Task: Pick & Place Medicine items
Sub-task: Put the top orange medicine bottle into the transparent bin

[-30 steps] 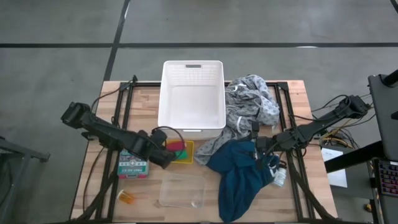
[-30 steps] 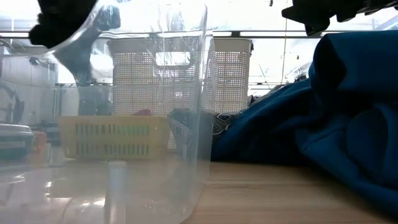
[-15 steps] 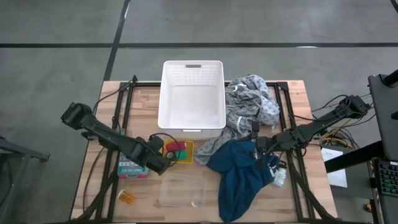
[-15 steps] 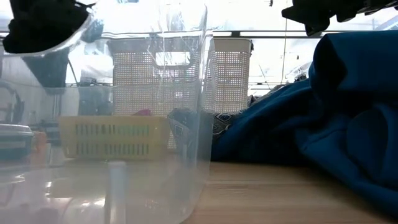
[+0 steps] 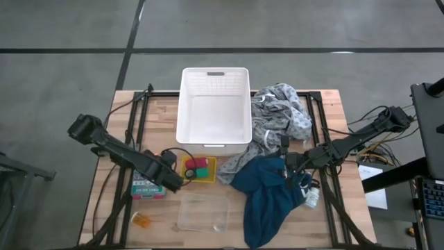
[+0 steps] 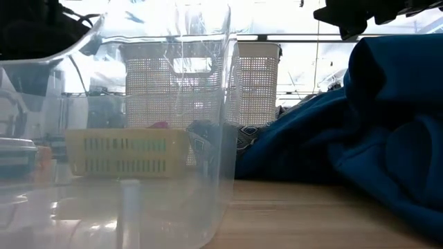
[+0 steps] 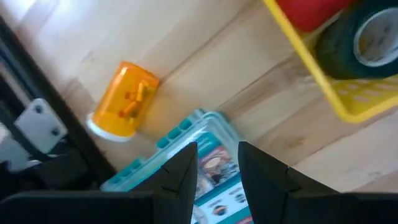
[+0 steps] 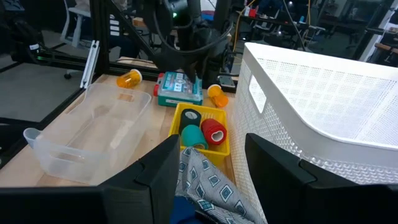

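Observation:
My left gripper [image 5: 175, 182] [image 7: 217, 168] is open, its fingers pointing down over a teal labelled pill box [image 5: 147, 187] [image 7: 186, 134]. One orange pill bottle [image 7: 122, 99] lies on its side beside that box. A second one [image 5: 141, 221] lies near the table's front edge. A yellow tray [image 5: 208, 177] holds the pink-red cylinder [image 5: 196, 163] [image 7: 308, 12] and the dark green roll [image 5: 201, 171] [image 7: 364, 37]. A white bottle [image 5: 311, 198] lies beside the teal-blue cloth [image 5: 270, 198]. My right gripper [image 5: 291, 167] [image 8: 211, 186] hangs open above both cloths.
A clear plastic tub [image 5: 203, 212] stands near the front edge, filling the left of the low view. A white mesh basket [image 5: 215, 104] sits at the far side. The grey patterned cloth [image 5: 277, 118] lies piled to its right, overlapping the teal-blue cloth.
My left gripper has moved from above the yellow tray toward the table's left edge, ending over the teal pill box. The tray's red and green things now show uncovered. My right arm has kept still.

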`<state>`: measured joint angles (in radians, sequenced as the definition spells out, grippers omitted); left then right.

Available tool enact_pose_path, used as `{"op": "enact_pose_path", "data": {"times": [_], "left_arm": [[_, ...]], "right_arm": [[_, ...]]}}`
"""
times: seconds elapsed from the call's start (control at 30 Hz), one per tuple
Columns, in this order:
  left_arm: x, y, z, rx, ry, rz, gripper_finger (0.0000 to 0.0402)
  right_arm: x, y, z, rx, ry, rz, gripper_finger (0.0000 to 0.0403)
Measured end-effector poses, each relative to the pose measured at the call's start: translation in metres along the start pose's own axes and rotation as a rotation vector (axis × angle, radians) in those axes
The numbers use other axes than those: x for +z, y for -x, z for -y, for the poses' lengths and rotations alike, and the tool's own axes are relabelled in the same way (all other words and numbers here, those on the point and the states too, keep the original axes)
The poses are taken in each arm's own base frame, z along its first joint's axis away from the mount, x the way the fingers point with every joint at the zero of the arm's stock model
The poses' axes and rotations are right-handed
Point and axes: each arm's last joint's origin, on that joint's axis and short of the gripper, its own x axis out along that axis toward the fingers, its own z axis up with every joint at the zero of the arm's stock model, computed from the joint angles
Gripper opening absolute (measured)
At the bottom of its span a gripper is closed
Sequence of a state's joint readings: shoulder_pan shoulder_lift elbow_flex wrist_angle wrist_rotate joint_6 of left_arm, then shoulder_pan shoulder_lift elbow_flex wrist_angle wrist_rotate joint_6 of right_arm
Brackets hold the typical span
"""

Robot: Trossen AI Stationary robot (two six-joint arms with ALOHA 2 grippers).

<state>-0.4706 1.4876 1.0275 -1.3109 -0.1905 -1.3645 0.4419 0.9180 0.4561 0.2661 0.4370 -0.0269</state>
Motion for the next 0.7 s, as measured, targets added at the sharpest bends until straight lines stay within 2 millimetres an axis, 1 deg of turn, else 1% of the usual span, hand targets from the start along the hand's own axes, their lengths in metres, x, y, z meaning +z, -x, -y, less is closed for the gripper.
{"op": "enact_pose_path", "data": {"times": [0.2, 0.3, 0.37, 0.53, 0.63, 0.7], "left_arm": [[-0.002, 0.003, -0.005, 0.015, -0.066, 0.003, 0.0118], [-0.002, 0.005, -0.012, 0.043, -0.074, 0.012, 0.0118], [-0.001, 0.009, -0.017, 0.027, -0.063, 0.018, 0.0118], [0.0, 0.024, -0.041, -0.076, -0.047, 0.041, 0.0118], [-0.001, 0.026, -0.058, -0.123, -0.021, 0.053, 0.0118], [-0.002, 0.023, -0.07, -0.142, -0.004, 0.045, 0.0118]], "right_arm": [[0.0, 0.0, 0.0, 0.0, 0.0, 0.0, 0.0178], [0.0, 0.0, 0.0, 0.0, 0.0, 0.0, 0.0178], [0.0, 0.0, 0.0, 0.0, 0.0, 0.0, 0.018], [0.0, 0.0, 0.0, 0.0, 0.0, 0.0, 0.0178], [0.0, 0.0, 0.0, 0.0, 0.0, 0.0, 0.0178], [0.0, 0.0, 0.0, 0.0, 0.0, 0.0, 0.018]]}}
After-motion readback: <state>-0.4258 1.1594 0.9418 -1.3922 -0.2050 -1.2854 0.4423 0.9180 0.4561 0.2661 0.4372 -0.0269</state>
